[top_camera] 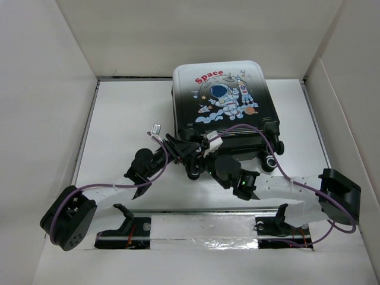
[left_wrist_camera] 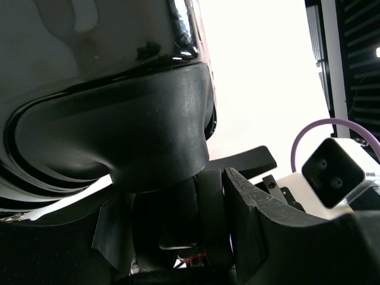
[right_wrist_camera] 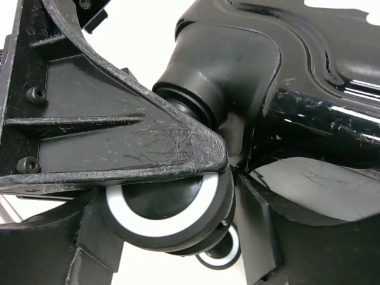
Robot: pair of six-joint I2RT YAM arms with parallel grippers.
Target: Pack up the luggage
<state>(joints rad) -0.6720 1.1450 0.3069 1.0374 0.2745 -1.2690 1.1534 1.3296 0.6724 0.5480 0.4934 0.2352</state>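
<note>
On the white, panel-walled worktop [top_camera: 119, 119] the closed luggage [top_camera: 222, 95] lies flat at far centre, wheels toward the arms; the right hand [right_wrist_camera: 172, 202] clamps a white-rimmed wheel, while the left hand [left_wrist_camera: 178, 231] straddles the same wheel, whether gripping I cannot tell.

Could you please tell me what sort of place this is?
Probably a robotics lab test cell: two arms bolted to a white table, plain white panels boxing it in, and a suitcase as the prop.
</note>
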